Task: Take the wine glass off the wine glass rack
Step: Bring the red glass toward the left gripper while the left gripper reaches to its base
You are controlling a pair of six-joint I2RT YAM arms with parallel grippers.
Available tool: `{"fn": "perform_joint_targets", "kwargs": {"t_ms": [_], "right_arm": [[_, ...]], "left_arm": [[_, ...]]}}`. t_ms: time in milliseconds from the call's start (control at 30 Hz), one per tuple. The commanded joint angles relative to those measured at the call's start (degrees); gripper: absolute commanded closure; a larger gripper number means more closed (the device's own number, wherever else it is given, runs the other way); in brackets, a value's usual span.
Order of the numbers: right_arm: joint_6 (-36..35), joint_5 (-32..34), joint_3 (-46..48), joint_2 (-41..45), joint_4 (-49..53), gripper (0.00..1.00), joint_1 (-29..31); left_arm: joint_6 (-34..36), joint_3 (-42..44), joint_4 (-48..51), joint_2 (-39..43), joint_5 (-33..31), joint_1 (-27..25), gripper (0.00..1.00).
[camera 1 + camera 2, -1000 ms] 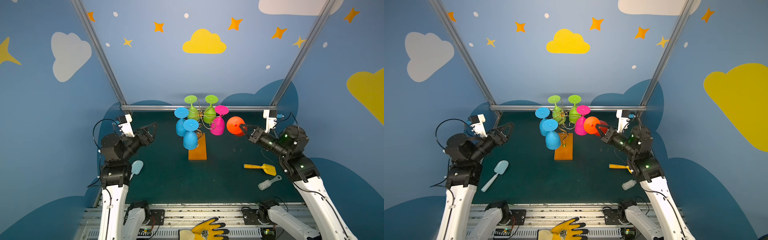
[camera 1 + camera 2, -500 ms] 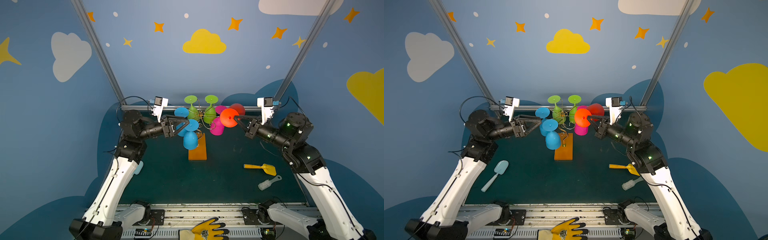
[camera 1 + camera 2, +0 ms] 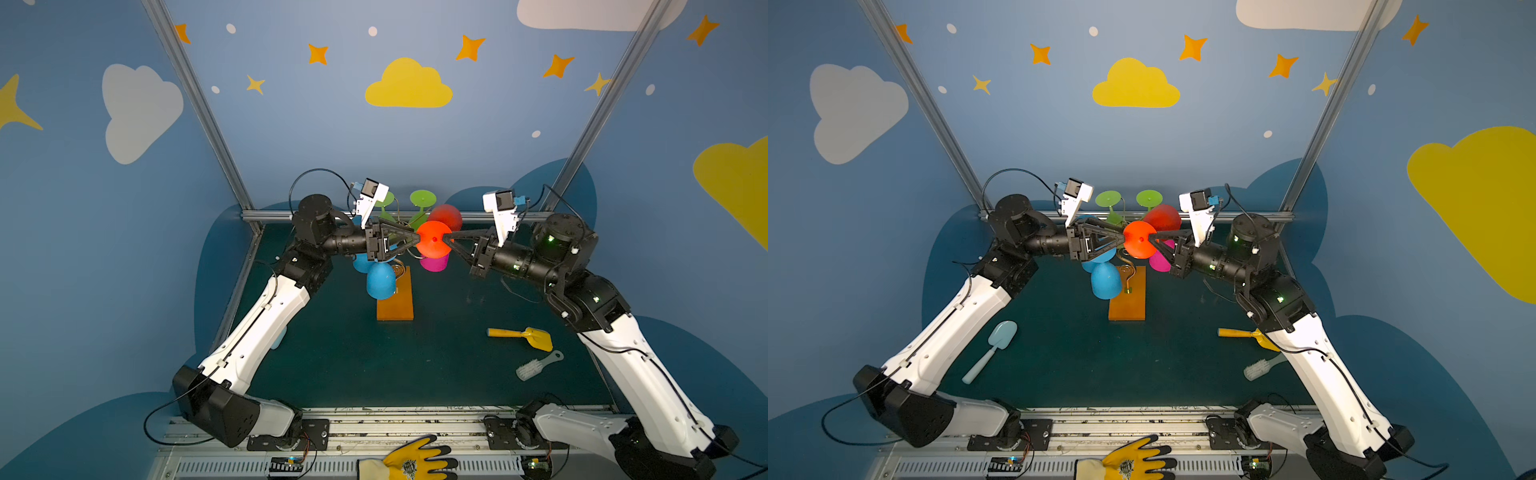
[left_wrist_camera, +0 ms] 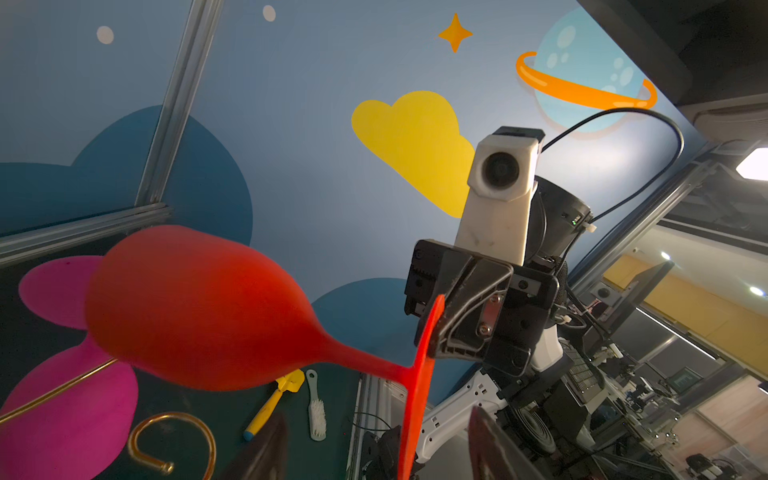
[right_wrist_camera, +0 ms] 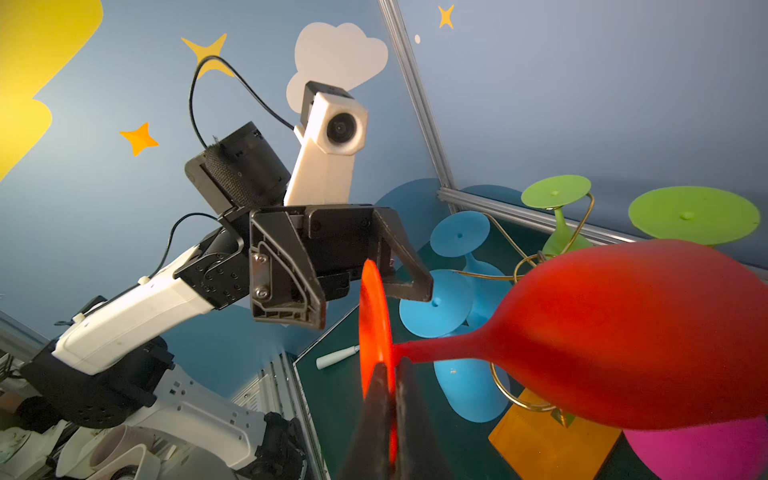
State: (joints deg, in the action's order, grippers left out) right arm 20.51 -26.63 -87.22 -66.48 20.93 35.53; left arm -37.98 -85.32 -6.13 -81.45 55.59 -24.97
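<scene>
Right gripper (image 3: 444, 240) is clamped on the rim of the red wine glass (image 3: 434, 245) foot disc. The glass is held sideways in the air with its stem roughly level and its bowl toward the back wall, at top height of the wine glass rack (image 3: 395, 307). Left gripper (image 5: 368, 301) has its jaws spread, straddling the opposite edge of the same foot; can't tell if either finger touches it. The rack stands mid-table (image 3: 353, 365) on its orange-brown base. Blue glasses (image 3: 380, 280), a magenta glass (image 3: 434, 262) and green glasses (image 3: 422, 199) hang upside down on the gold wire. Yellow toy shovel (image 3: 523, 334) and brush (image 3: 536, 365) lie by the right arm, well apart from the rack.
</scene>
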Motion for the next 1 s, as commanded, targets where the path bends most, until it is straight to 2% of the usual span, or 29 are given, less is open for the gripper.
{"fn": "perform_joint_targets", "kwargs": {"t_ms": [0,133,233,300,500,600,633,700,800,867,967], "right_arm": [[-0.7,-0.6,-2.3,-0.6,-2.7,1.0,1.2],[-0.9,-0.3,-3.1,-1.7,-2.7,1.0,2.2],[-1.3,0.4,-3.7,-2.2,-2.2,1.0,2.7],[-1.4,1.0,-3.6,-2.1,-2.2,1.0,2.9],[-1.9,2.2,-3.3,-1.6,-1.3,1.0,3.0],[-2.9,4.8,-2.7,-0.3,0.0,0.99,2.9],[-3.4,5.8,-2.5,0.3,0.2,0.93,2.8],[-5.0,7.9,-1.9,1.7,0.9,0.7,2.7],[-8.1,12.8,-0.3,4.3,1.7,0.43,2.4],[-10.5,16.2,1.7,6.3,1.1,0.31,2.0],[-15.9,19.2,5.4,8.9,-0.8,0.19,1.5]], "left_arm": [[0.0,-1.8,-2.5,-0.3,1.7,-0.8,0.39],[-0.2,-1.9,-2.4,-0.6,2.5,-1.1,0.55],[-0.2,-1.8,-2.6,-0.8,2.8,-1.1,0.79],[-0.5,-1.4,-2.8,-0.6,2.3,-1.1,0.88],[-2.4,-1.3,-4.6,-0.1,2.6,-0.9,0.97],[-5.7,-1.4,-6.3,0.0,2.7,-0.1,0.97],[-7.1,-1.4,-7.3,-0.1,2.8,0.3,0.97],[-11.1,-1.0,-10.7,-0.3,3.6,1.2,0.97],[-16.2,-0.7,-14.3,-0.7,4.4,2.3,0.97],[-18.6,-1.0,-15.8,-1.0,4.9,2.6,0.97],[-21.3,-1.7,-17.0,-1.4,5.7,2.8,0.97]]}}
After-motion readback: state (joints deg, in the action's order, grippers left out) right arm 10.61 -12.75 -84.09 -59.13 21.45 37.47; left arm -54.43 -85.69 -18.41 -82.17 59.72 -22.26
